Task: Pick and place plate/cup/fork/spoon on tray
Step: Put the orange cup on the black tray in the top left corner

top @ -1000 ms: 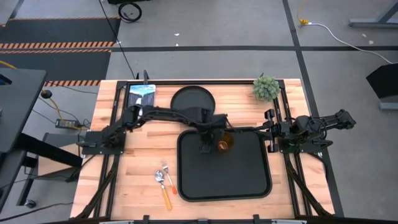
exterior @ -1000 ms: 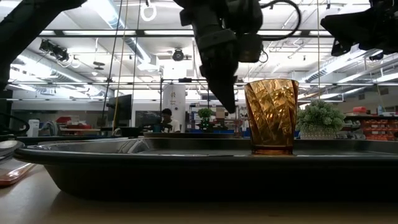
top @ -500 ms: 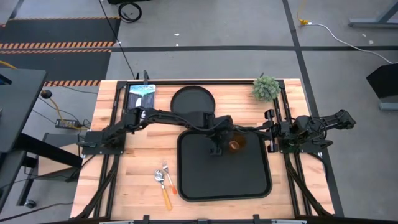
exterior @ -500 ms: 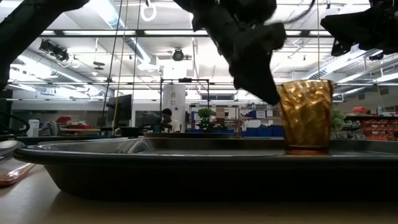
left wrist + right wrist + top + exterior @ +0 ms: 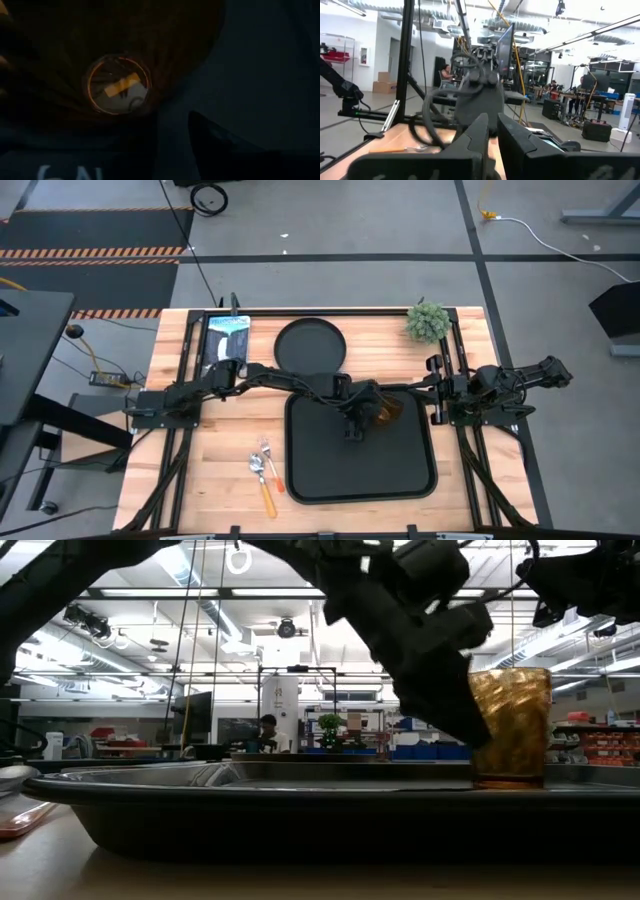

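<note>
On tray, cup sits beside left jaws.

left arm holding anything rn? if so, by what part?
Cannot tell. The left end effector is beside the cup, which stands on the tray; a grip isn't visible.

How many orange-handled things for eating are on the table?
2. The spoon and the fork lie side by side on the wooden table, just left of the tray. None seem hidden.
</note>
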### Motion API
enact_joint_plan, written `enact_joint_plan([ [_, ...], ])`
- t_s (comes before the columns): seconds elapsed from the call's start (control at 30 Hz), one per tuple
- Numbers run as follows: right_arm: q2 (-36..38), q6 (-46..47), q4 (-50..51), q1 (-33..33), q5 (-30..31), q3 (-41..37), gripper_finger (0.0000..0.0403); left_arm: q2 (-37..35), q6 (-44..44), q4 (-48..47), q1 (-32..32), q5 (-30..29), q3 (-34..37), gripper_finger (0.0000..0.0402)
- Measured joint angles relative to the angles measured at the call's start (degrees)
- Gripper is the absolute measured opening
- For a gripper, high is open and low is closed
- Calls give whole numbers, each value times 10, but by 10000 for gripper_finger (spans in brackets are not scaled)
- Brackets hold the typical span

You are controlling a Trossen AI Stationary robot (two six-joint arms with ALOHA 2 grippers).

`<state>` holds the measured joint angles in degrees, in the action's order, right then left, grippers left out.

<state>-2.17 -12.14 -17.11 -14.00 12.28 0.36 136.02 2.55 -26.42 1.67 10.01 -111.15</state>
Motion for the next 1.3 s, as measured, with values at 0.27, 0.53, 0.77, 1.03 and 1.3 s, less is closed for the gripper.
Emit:
enact_joint_plan([
  [0.27,0,0,-4,0,0,0,45,20,-19,71,-4,-96,0,116],
  [0.53,0,0,-4,0,0,0,45,31,-7,106,-2,-53,-1,116],
  [0.77,-1,0,-9,0,0,0,45,55,-16,197,-2,-59,0,116],
  [1.03,-1,0,-13,0,0,0,45,62,-17,231,-3,-73,0,116],
  [1.3,-1,0,-12,0,0,0,45,61,-19,240,-6,-64,0,116],
])
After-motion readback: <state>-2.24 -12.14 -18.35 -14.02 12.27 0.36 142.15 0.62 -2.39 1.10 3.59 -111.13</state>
